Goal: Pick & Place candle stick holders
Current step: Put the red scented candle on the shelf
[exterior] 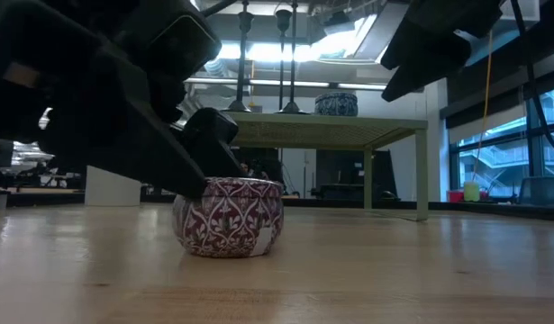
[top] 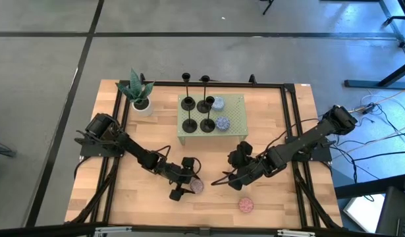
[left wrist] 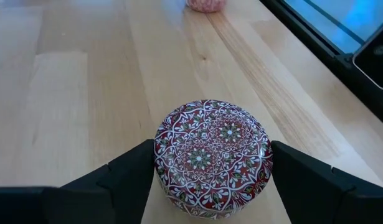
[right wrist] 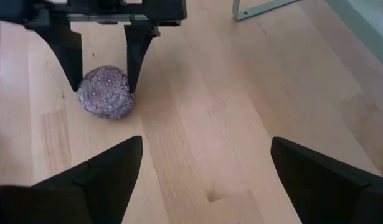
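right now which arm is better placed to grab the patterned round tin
Left. Its tool already straddles the patterned tin, a finger on either side. The right tool hangs open beside it over bare wood.

In the low view my left arm hides one side of the patterned tin [exterior: 230, 216], and the candle stick holders [exterior: 283, 56] lose their tops at the edge.

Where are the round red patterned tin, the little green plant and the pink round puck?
Round red-and-white patterned tin [left wrist: 212, 157], left wrist view, middle of lid.
Small green potted plant [top: 137, 89], high view, leaves.
Speckled pink round puck [top: 246, 205], high view, top face.
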